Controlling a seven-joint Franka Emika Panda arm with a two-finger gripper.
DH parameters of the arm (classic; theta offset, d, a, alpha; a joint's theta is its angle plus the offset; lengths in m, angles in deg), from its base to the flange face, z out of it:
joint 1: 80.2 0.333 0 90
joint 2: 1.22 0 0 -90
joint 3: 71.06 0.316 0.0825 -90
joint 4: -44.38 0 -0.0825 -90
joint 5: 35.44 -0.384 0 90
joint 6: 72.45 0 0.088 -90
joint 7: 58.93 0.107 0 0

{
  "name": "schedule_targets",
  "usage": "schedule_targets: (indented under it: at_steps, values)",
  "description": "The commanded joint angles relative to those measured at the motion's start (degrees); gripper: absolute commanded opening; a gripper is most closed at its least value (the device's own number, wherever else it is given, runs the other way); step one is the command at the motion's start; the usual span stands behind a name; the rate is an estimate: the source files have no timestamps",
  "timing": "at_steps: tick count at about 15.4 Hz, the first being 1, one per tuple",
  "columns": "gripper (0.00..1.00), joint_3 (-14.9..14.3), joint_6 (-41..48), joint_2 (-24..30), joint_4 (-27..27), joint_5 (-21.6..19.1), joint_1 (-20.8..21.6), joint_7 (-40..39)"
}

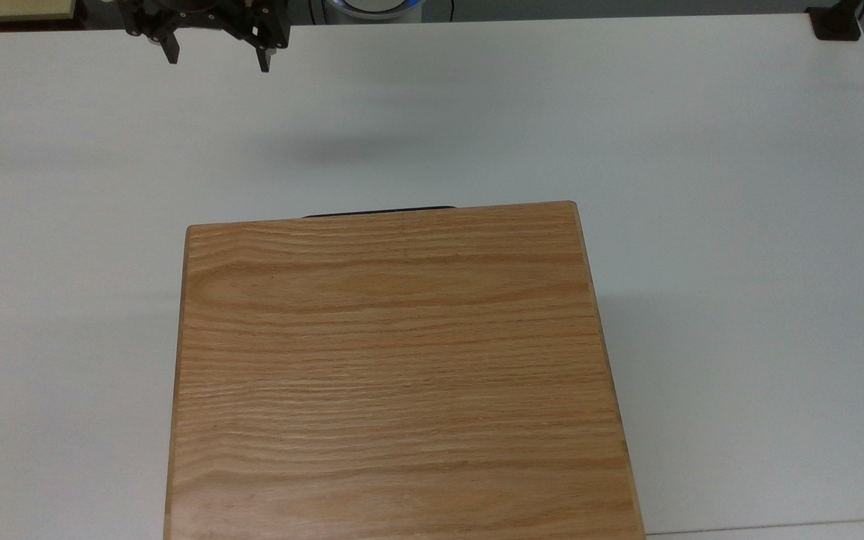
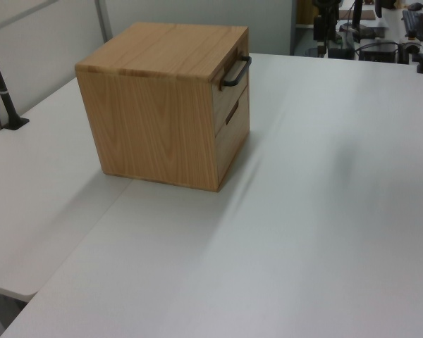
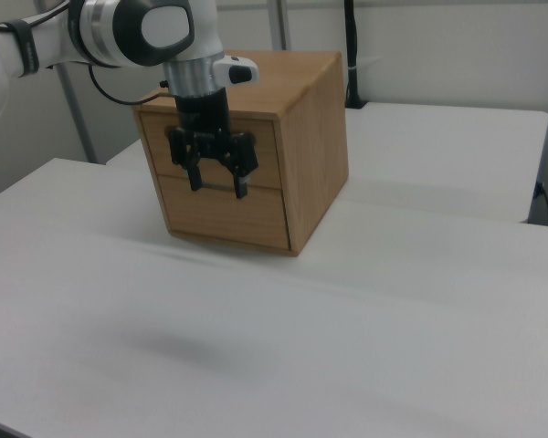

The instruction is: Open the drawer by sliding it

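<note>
The oak cabinet (image 1: 394, 360) stands on the white table (image 1: 702, 225). Its upper drawer (image 2: 229, 95) sits flush in the cabinet's face, with the black bar handle (image 2: 236, 72) across its front. In the top view just a sliver of the handle (image 1: 378, 212) peeks past the cabinet's far edge. My gripper (image 1: 218, 58) hangs open in the air with nothing between its fingers, far beyond the handle at the top view's upper left. In the right view the gripper (image 3: 217, 184) hovers in front of the drawer front (image 3: 265, 155) and hides the handle.
A second, lower front panel (image 2: 234, 137) sits under the drawer. A black clamp (image 1: 835, 22) is fixed at the table's far corner in the top view. A black post (image 2: 3, 91) stands at the left view's left. Bare tabletop (image 3: 347, 319) lies before the cabinet.
</note>
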Motion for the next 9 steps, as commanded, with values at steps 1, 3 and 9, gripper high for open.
schedule_targets:
  at_steps: [1,3,9]
  values:
    - [1.0,-1.12,1.03,1.42,1.29,-3.52,0.34,2.26]
    - [1.0,-1.21,1.93,1.34,0.86,-3.56,-0.2,2.36]
    - [1.0,-0.95,4.92,1.42,0.86,-3.03,0.24,2.71]
